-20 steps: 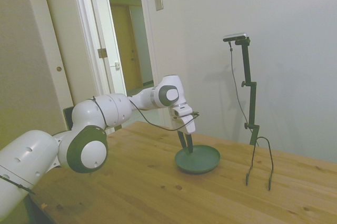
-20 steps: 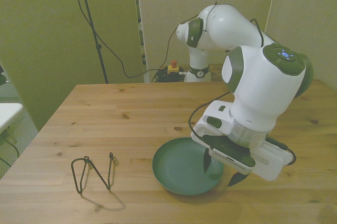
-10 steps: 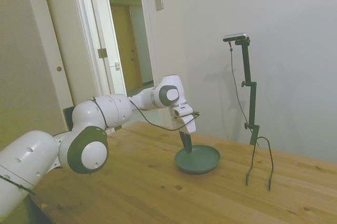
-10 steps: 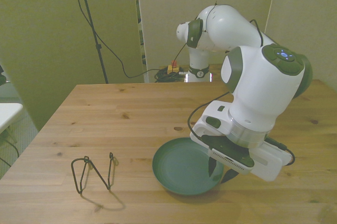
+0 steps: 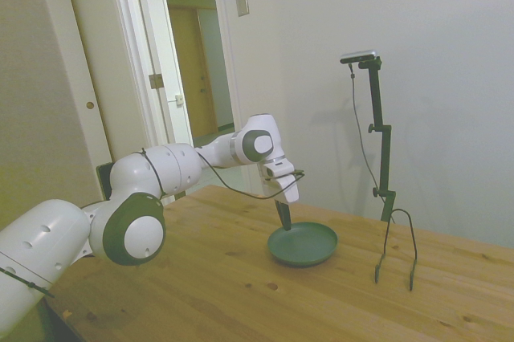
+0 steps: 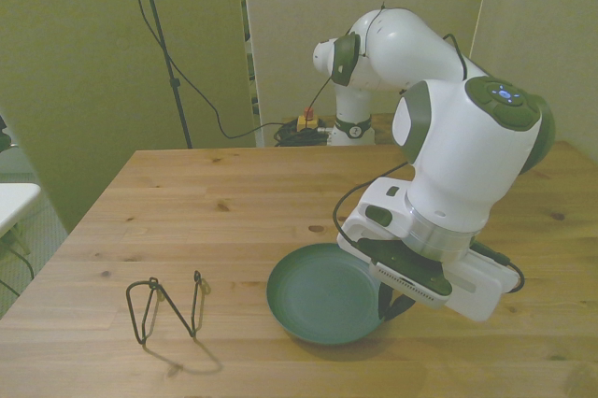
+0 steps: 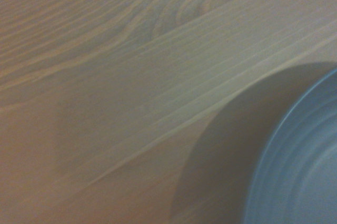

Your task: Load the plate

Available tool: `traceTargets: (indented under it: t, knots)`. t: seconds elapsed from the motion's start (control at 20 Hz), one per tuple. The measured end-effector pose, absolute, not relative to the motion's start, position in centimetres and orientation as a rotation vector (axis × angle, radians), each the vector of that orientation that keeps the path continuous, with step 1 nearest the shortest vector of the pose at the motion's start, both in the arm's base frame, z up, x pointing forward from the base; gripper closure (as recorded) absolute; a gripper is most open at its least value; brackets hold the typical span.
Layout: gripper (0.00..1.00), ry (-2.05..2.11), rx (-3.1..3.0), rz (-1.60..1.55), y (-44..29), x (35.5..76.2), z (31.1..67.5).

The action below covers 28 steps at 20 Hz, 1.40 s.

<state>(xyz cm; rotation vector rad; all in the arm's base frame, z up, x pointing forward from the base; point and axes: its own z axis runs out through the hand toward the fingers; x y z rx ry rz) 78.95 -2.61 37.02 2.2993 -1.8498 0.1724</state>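
While clenched on the rim, gripper (image 6: 391, 303) at the tilted green plate (image 6: 318, 293), wire rack (image 6: 166, 306) well apart.

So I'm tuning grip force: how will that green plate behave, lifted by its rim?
The plate looks rigid, so it probably won't flex. Held at one edge by the end effector, it may tilt or swing. Its matte surface suggests fair grip, though the thin raised rim gives the fingers little to hold.

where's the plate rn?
In the front view the plate sits near the table's front edge, right of the wire rack, with the gripper shut on its right rim.
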Motion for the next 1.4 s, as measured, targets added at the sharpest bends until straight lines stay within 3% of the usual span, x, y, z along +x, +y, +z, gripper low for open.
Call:
traceTargets:
  t: [0.3,0.95,1.4]
  knots:
    - [1.0,-1.858,2.325,0.186,-2.7,78.7,39.4]
    - [1.0,-1.853,2.505,0.202,-3.8,75.4,52.8]
    - [1.0,-1.873,2.577,0.224,-9.3,71.9,60.0]
